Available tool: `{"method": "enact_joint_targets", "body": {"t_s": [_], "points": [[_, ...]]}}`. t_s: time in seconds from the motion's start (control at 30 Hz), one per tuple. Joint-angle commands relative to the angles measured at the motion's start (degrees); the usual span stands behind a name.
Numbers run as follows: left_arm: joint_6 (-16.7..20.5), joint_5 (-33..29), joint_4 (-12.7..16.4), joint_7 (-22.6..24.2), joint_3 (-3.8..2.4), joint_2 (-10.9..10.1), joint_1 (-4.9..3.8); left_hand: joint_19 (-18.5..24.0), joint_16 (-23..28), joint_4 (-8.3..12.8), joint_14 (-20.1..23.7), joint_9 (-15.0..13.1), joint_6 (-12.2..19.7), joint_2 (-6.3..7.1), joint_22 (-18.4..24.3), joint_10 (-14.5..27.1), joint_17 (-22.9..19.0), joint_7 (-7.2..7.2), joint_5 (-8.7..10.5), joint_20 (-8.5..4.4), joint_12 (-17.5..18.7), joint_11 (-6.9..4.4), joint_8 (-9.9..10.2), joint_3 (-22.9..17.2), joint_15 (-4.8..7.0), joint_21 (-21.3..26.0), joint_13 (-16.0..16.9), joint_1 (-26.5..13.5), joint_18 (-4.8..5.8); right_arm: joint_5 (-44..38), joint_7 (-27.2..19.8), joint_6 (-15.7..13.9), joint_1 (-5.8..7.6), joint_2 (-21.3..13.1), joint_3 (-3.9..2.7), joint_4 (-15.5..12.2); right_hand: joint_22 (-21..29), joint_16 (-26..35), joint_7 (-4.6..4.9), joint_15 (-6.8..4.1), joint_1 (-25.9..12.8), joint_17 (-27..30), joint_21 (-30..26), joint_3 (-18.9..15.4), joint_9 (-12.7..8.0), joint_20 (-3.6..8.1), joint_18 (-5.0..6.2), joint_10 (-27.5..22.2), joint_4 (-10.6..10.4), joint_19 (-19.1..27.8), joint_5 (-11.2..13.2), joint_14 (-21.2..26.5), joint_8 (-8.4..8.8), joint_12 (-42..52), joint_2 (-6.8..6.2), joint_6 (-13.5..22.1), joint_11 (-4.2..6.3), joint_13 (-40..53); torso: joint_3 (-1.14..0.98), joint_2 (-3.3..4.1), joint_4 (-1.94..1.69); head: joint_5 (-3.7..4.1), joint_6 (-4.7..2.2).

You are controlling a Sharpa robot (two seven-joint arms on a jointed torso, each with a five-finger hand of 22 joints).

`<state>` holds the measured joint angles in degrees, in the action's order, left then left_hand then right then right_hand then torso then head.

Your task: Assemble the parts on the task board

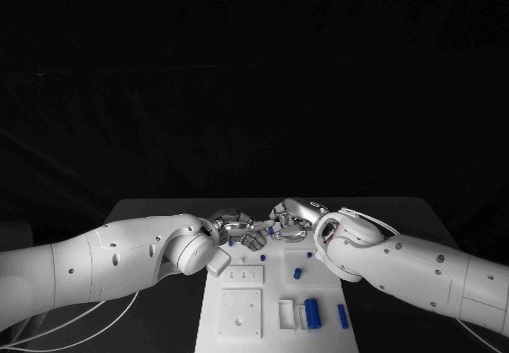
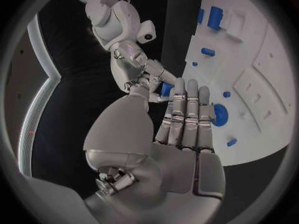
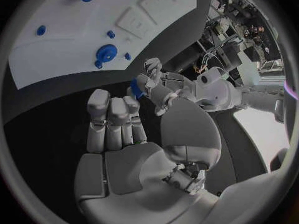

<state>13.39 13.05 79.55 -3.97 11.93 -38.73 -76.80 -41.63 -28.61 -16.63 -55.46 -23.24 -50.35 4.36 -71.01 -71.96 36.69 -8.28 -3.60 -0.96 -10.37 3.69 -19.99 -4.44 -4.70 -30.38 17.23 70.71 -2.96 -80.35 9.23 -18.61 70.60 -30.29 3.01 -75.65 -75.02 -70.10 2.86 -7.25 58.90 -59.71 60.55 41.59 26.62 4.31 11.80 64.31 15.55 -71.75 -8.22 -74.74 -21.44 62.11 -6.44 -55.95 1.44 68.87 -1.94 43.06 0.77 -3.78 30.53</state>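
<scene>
Over the far end of the white task board [image 1: 242, 318] my two hands meet fingertip to fingertip. A small blue part [image 1: 271, 230] sits between them. In the left wrist view the blue part [image 2: 166, 88] lies at my right hand's fingers [image 2: 154, 68], with the left hand's fingertips against it. In the right wrist view the same part [image 3: 135, 87] sits between my right hand's [image 3: 115, 129] thumb and fingertips, against the left hand's fingers [image 3: 152, 74]. Only the right hand [image 1: 293, 218] pinches it; the left hand is partly open.
Loose blue parts lie on the board: a thick cylinder [image 1: 312, 309], a slim one [image 1: 343, 315], a short one [image 1: 298, 273]. A round blue disc [image 2: 219, 115] sits in the board near the hands. White blocks [image 1: 286, 313] stand at the near end. Black table [image 1: 424, 220] surrounds the board.
</scene>
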Motion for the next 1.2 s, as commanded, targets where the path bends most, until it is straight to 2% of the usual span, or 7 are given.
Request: {"method": "enact_joint_targets", "body": {"t_s": [0.03, 0.67, 0.9, 1.07, 1.13, 1.2], "points": [[-1.00, 0.20, 0.25, 0.37, -0.08, 0.28, -0.05, 0.41, -0.21, 0.01, 0.27, 0.06, -0.21, -0.03, -0.09, 0.19, 0.03, -0.15, -0.16, -0.12, 0.19, -0.04, 0.12, -0.21, 0.04, -0.21, 0.07, 0.72, -0.61, -0.82, -0.46, 1.08, -0.05, 0.28, 0.04, -0.45, -0.45, 0.12, 2.05, -0.37, -0.61, -0.06, -0.14, 0.11, 1.88, 0.39, 3.20, 0.44, -0.34, 0.19, -0.35, -0.14, -0.17, -0.04, 0.17, -2.64, 0.03, -0.08, -0.02, 0.03, 0.08, 0.00, -0.01], [-1.11, 0.20, 0.08, 0.54, -0.05, 0.44, -0.01, 0.48, -0.37, 0.07, 0.24, -0.03, -0.33, -0.90, -0.11, 0.22, 0.05, -0.13, -0.21, -0.11, 0.15, -0.07, 0.19, 0.03, 0.05, -0.33, 0.37, 2.01, -0.60, -1.07, -0.46, 1.53, -0.05, 0.73, 0.21, -0.97, -0.45, 0.13, 2.04, -0.38, -0.66, -0.09, -0.16, 0.08, 1.93, 0.41, 3.20, 0.46, -0.37, 0.15, -0.41, -0.16, -0.14, -0.05, 0.11, -2.66, 0.03, -0.08, 0.07, 0.07, 0.01, 0.02, 0.09], [-1.36, -0.04, 0.10, 0.55, -0.04, 0.43, -0.01, 0.51, -0.56, 0.05, 0.17, -0.17, -0.60, -2.18, -0.09, 0.16, 0.09, -0.04, -0.51, -0.13, 0.08, -0.17, 0.17, 0.42, 0.10, -0.42, 0.64, 3.35, -0.56, -1.07, -0.31, 1.70, -0.05, 0.91, 0.39, -0.97, -0.45, 0.13, 2.04, -0.38, -0.68, -0.09, -0.16, 0.07, 1.94, 0.41, 3.20, 0.46, -0.39, 0.14, -0.41, -0.16, -0.13, -0.05, 0.10, -2.66, 0.04, -0.08, 0.05, 0.08, -0.01, -0.02, 0.15], [-1.54, -0.04, 0.00, 0.47, -0.04, 0.54, 0.00, 0.66, -0.74, 0.17, 0.13, -0.34, -1.02, -3.62, -0.04, 0.03, 0.11, 0.15, -0.79, -0.17, 0.02, -0.35, 0.06, 0.96, 0.15, -0.42, 0.90, 4.76, -0.49, -1.01, -0.34, 1.62, -0.05, 0.91, 0.42, -1.06, -0.45, 0.14, 2.04, -0.38, -0.71, -0.10, -0.17, 0.05, 1.95, 0.42, 3.20, 0.46, -0.42, 0.13, -0.40, -0.16, -0.12, -0.05, 0.09, -2.66, 0.03, -0.08, 0.06, 0.08, -0.02, -0.03, 0.19], [-1.56, -0.06, -0.06, 0.44, -0.03, 0.62, 0.03, 0.72, -0.87, 0.26, 0.07, -0.49, -1.39, -4.46, 0.00, -0.13, 0.14, 0.33, -1.63, -0.20, -0.06, -0.50, -0.05, 1.49, 0.19, -0.45, 1.10, 6.20, -0.43, -1.03, -0.34, 1.68, -0.06, 0.93, 0.42, -1.08, -0.45, 0.14, 2.04, -0.38, -0.71, -0.10, -0.17, 0.05, 1.95, 0.42, 3.20, 0.46, -0.42, 0.13, -0.41, -0.17, -0.12, -0.05, 0.09, -2.66, 0.04, -0.08, 0.04, 0.10, 0.01, -0.06, 0.23], [-1.58, -0.16, -0.11, 0.36, -0.03, 0.69, 0.08, 0.80, -1.01, 0.23, 0.06, -0.64, -1.65, -5.18, 0.10, -0.27, 0.14, 0.46, -4.66, -0.24, -0.10, -0.59, -0.03, 2.45, 0.22, -0.44, 1.36, 7.94, -0.33, -1.05, -0.34, 1.73, -0.06, 0.96, 0.43, -1.08, -0.45, 0.14, 2.04, -0.38, -0.72, -0.10, -0.17, 0.05, 1.96, 0.42, 3.20, 0.46, -0.43, 0.13, -0.41, -0.17, -0.11, -0.05, 0.09, -2.66, 0.04, -0.08, 0.03, 0.10, 0.04, -0.09, 0.23]]}}
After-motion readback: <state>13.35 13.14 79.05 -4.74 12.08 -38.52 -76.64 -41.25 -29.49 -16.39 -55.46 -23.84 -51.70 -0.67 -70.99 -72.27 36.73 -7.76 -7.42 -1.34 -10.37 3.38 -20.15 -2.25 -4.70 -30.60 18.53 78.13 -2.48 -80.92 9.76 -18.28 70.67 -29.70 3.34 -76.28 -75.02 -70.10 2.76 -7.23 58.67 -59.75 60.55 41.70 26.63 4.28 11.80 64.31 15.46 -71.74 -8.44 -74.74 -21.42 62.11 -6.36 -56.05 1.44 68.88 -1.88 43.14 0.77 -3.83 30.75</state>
